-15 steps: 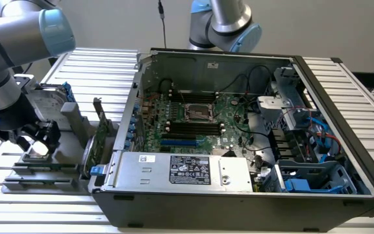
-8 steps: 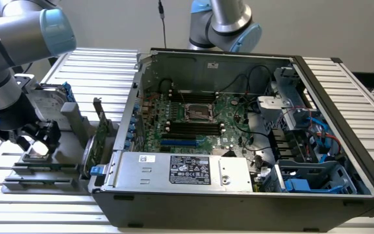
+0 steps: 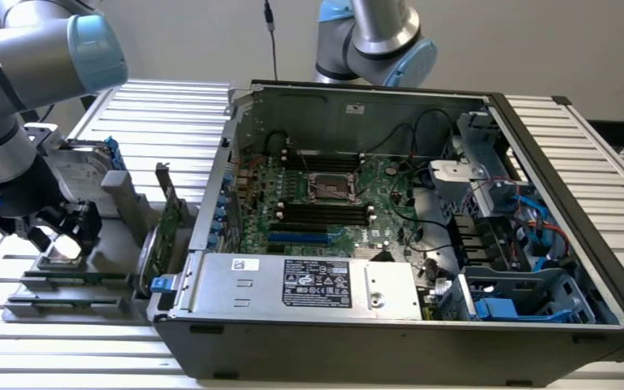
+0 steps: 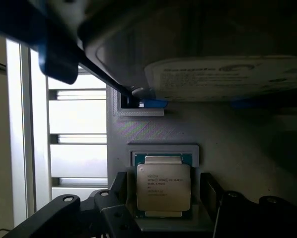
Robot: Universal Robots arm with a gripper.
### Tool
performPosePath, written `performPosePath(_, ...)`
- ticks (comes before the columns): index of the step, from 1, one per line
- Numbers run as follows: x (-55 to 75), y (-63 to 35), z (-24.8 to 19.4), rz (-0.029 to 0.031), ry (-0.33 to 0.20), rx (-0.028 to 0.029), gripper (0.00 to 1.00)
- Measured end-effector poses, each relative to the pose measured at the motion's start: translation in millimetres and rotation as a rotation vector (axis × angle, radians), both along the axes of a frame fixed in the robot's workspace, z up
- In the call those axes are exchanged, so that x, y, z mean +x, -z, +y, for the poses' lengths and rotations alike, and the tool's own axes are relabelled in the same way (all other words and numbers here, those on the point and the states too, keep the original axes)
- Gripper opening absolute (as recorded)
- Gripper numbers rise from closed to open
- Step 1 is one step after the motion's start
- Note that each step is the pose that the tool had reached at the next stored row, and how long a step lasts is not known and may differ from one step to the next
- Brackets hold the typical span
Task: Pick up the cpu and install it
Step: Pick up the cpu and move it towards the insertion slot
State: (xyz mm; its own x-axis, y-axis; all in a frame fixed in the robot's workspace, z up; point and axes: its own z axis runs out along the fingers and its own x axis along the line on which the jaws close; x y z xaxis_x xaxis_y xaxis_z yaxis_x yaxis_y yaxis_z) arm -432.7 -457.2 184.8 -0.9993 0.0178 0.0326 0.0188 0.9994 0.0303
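The cpu (image 4: 163, 187), a small square chip with a dull silver top and printed text, lies flat in a recess of the grey holder (image 4: 228, 144). My gripper (image 4: 163, 194) is open and hangs just over it, one black finger (image 4: 119, 184) on each side of the chip with a gap to it. At the exterior view's left, the gripper (image 3: 62, 237) is low over the cpu (image 3: 62, 246) on the grey holder (image 3: 30, 305). The open motherboard socket (image 3: 331, 187) shows inside the computer case (image 3: 572, 203).
A silver hard drive (image 3: 79, 166) with blue brackets stands upright in the holder just behind the gripper. An expansion card (image 3: 166, 215) stands between holder and case. A grey labelled power supply box (image 3: 312, 283) fills the case's near side. A second arm (image 3: 372, 41) stands behind.
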Motion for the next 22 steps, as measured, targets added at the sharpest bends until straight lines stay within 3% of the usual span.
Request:
performPosePath(6, 0.2, 0.0, 0.0, 0.0002, -0.002, -0.0001, 0.67)
performPosePath(7, 0.2, 0.0, 0.0, 0.0003, -0.002, -0.0001, 0.61)
performPosePath(11, 0.3, 0.0, 0.0, 0.0005, -0.003, -0.0001, 0.61)
performPosePath(14, 0.3, -0.1, 0.0, 0.0007, -0.004, -0.0001, 0.55)
performPosePath(22, 0.3, -2.0, 0.0, 0.0006, -0.005, -0.0001, 0.55)
